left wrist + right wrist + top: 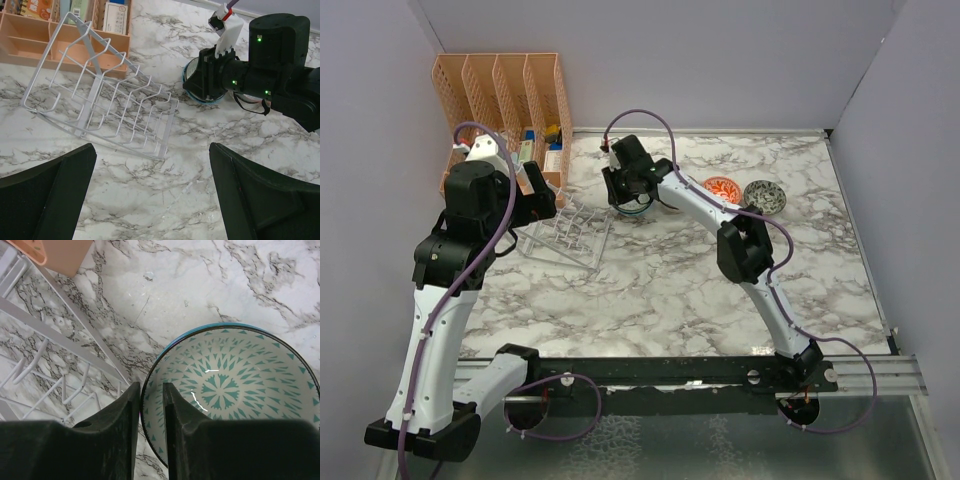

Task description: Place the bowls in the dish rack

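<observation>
My right gripper (151, 385) is partly open around the left rim of the teal-green patterned bowl (230, 385), one finger inside and one outside. The bowl sits level, right of the dish rack (565, 235); I cannot tell whether it touches the table. The rack, a low frame of thin pale prongs, holds no bowls and also shows in the left wrist view (100, 100). My left gripper (152, 150) is open and empty high up near the rack's left end. The red-orange bowl (721, 188) and grey speckled bowl (763, 196) stand at the right. The pale grey-white bowl is partly hidden beneath the right arm.
The taller orange slotted organizer (505, 95) stands at the back left, just behind the rack, with boxes in it. Grey walls close the table at the left, back and right. The right arm (280, 60) reaches across behind the rack's right end.
</observation>
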`<state>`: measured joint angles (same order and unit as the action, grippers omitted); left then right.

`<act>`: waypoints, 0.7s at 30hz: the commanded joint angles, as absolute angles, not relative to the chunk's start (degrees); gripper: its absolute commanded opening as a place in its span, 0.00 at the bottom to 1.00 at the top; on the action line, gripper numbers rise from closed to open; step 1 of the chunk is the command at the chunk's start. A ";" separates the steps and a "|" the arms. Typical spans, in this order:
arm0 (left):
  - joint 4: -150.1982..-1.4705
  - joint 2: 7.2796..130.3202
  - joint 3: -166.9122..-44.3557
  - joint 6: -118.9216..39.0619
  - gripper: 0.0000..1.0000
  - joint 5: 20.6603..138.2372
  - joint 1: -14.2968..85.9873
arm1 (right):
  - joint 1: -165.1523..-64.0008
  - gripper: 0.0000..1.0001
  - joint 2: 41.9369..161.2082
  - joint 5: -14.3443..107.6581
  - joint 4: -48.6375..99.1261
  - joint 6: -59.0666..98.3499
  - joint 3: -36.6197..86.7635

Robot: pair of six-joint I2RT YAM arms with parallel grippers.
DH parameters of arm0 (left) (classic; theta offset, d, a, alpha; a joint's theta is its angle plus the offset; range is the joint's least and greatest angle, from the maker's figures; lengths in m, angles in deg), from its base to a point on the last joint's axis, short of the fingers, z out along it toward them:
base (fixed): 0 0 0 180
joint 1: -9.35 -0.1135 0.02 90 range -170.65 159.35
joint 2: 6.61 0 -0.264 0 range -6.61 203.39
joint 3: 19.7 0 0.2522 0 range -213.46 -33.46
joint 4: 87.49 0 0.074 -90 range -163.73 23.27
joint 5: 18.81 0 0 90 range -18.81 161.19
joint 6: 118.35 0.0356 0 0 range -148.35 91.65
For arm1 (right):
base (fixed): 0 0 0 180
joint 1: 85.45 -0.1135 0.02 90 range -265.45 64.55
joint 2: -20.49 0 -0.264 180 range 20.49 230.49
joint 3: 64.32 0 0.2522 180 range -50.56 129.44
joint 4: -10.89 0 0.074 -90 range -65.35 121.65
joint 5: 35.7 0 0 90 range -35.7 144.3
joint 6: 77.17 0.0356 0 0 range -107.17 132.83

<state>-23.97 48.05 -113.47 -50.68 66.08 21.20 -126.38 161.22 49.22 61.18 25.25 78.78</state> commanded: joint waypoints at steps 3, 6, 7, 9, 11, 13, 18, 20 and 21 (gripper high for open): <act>-25.65 47.33 -112.52 -49.95 0.99 66.96 21.37 | -126.76 0.23 161.95 54.07 62.00 23.98 80.02; -25.67 47.25 -112.36 -49.79 0.99 66.84 21.39 | -126.76 0.26 161.89 54.86 62.00 23.65 80.09; -25.73 47.16 -112.36 -49.73 0.99 66.81 21.38 | -126.76 0.31 161.88 54.83 62.15 23.62 80.13; -25.81 47.14 -112.29 -49.76 0.99 66.77 21.34 | -126.76 0.43 161.95 54.85 62.43 23.60 80.13; -25.89 47.05 -112.26 -49.71 0.99 66.77 21.35 | -126.75 0.48 161.99 54.83 62.70 23.72 79.87; -25.91 47.01 -112.17 -49.63 0.99 66.70 21.36 | -126.76 0.51 162.08 54.83 62.83 23.71 79.72; -26.09 47.09 -112.05 -49.56 0.99 66.61 21.32 | -126.74 0.49 162.43 54.16 63.14 23.50 79.70; -26.05 47.14 -112.17 -49.58 0.99 66.54 21.36 | -126.76 0.48 162.67 53.36 63.15 23.46 79.72; -26.03 47.12 -112.30 -49.59 0.99 66.45 21.33 | -126.76 0.47 162.81 52.93 63.15 23.44 79.70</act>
